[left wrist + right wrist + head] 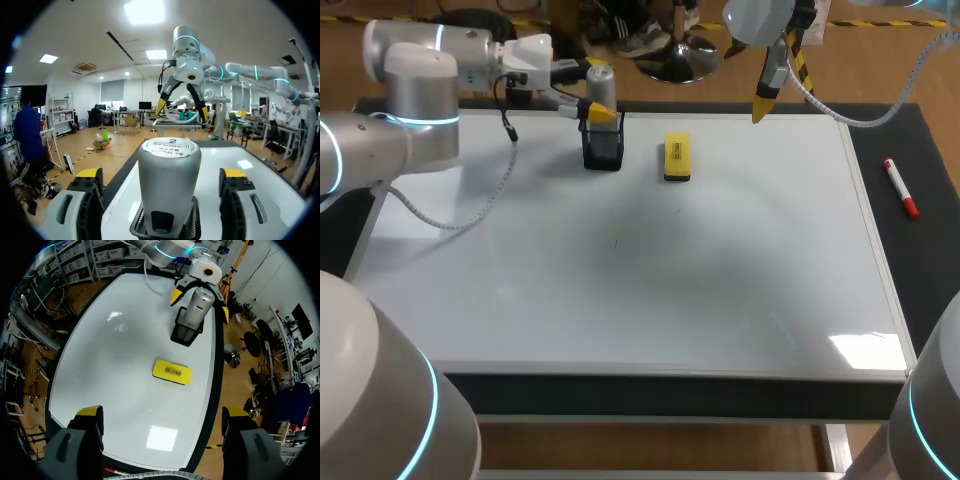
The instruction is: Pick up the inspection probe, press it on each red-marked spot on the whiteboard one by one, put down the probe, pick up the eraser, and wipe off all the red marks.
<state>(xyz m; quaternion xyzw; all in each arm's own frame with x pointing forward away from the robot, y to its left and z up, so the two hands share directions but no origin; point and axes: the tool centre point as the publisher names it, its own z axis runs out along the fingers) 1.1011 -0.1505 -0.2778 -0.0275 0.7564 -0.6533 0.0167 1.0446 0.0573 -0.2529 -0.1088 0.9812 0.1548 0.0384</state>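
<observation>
Straddling inspection probe [169, 175], our left end effector [162, 173] stands apart, untouching. Probe looks rigid, smooth, maybe slippery; we judge mid-barrel, above black holder [193, 226], best grip.

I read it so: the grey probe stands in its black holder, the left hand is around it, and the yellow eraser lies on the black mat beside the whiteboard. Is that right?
Not quite. The yellow eraser lies on the whiteboard itself, beside the black holder, as the head view shows. The rest holds.
</observation>
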